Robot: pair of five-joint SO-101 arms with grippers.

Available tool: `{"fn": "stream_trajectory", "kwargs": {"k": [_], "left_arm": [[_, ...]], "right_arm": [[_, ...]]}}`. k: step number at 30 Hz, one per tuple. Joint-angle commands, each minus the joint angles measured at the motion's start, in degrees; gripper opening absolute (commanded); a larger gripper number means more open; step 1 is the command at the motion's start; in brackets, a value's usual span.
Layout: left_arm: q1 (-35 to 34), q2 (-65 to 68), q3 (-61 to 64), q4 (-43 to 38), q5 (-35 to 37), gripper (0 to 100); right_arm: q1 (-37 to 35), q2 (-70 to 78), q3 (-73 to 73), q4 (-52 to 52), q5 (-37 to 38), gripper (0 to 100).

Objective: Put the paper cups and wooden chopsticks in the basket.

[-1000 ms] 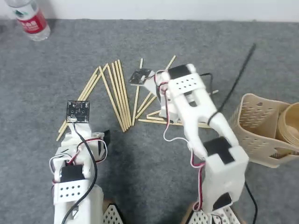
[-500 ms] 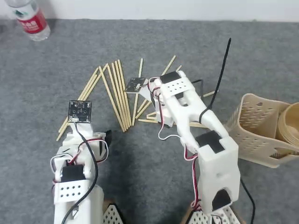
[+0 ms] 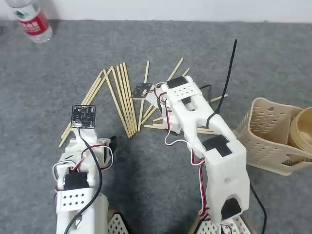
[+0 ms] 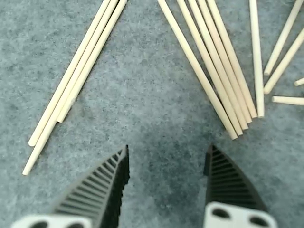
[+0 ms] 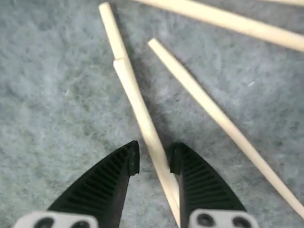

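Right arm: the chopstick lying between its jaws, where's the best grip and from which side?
Mid-shaft, from straight above, with the right gripper straddling the chopstick across its width. It lies flat on the carpet, so only a top-down pinch fits. Carpet is bare either side there; at the far end another stick meets it, so avoid that.

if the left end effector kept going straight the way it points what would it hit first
Probably bare grey carpet: the left end effector, open, aims into the gap between one chopstick bundle and another, touching neither. Depth is unclear, so that is a guess.
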Motion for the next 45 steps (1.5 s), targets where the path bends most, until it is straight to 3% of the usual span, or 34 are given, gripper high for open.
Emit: {"fn": "stream_trajectory", "kwargs": {"k": [1,6,15,34,45], "left_arm": [[0.53,-0.62,-0.22,-1.14,0.18,24],[0.53,-0.62,-0.22,-1.14,0.18,24],[0.53,-0.62,-0.22,-1.14,0.18,24],[0.53,-0.62,0.13,-1.23,0.18,24],[0.53,-0.62,0.22,-1.23,0.18,24]], "right_arm": [[-0.57,-0.04,-0.44,-1.01,0.70,12.1],[-0.57,-0.40,-0.44,-1.71,0.70,0.2],[-0.57,-1.27,-0.53,-1.27,0.53,0.6],[-0.48,-18.95,-0.53,5.93,0.44,0.6],[-0.13,-38.46,-0.53,7.69,-3.52,0.6]]}}
